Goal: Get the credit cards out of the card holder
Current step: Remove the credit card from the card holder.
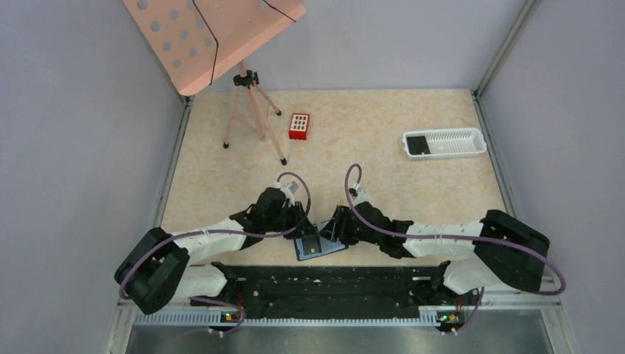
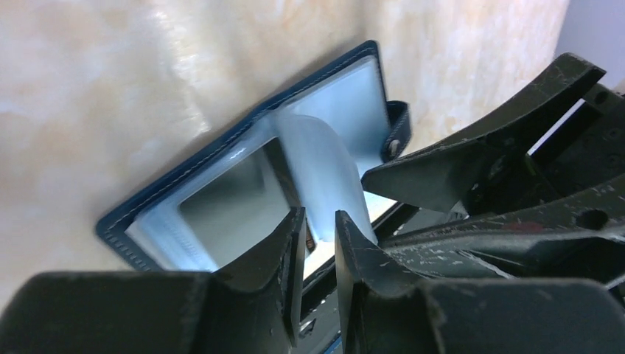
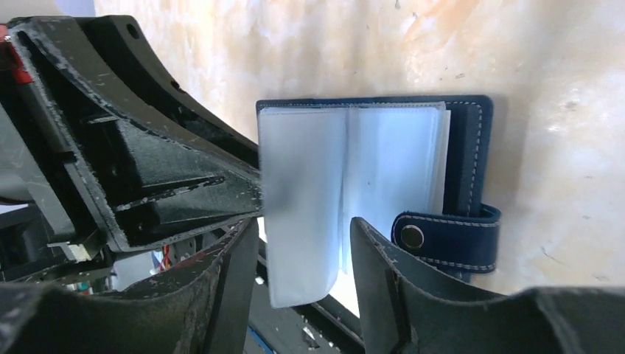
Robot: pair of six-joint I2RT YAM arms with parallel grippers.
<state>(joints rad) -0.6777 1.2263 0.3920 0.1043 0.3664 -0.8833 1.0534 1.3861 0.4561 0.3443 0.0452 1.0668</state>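
While the card holder [image 3: 464, 155] lay opened flat on the table [image 1: 383, 192], close to the near edge and between the two arms, both grippers were positioned at its clear inner sleeves. One clear sleeve [image 3: 295, 169] stood raised from the spine. The right gripper [image 3: 304, 225] was released: its jaws stood apart on either side of that sleeve, clenching nothing. The left gripper [image 2: 319, 221] had jaws standing nearly together, with a narrow gap between them at the sleeve's lower edge; whether they pinched the sleeve could not be determined. One credit card [image 2: 236, 199] showed as a dark rectangle inside the pocket in the left half of the holder. The snap tab [image 3: 449, 237] lay unfastened beside the cover. Well apart, toward the far right, a white slotted tray [image 1: 461, 144] held another dark card [image 1: 418, 144] at its left end. A red box [image 1: 298, 126] stood near a tripod [image 1: 250, 110] at the far side.
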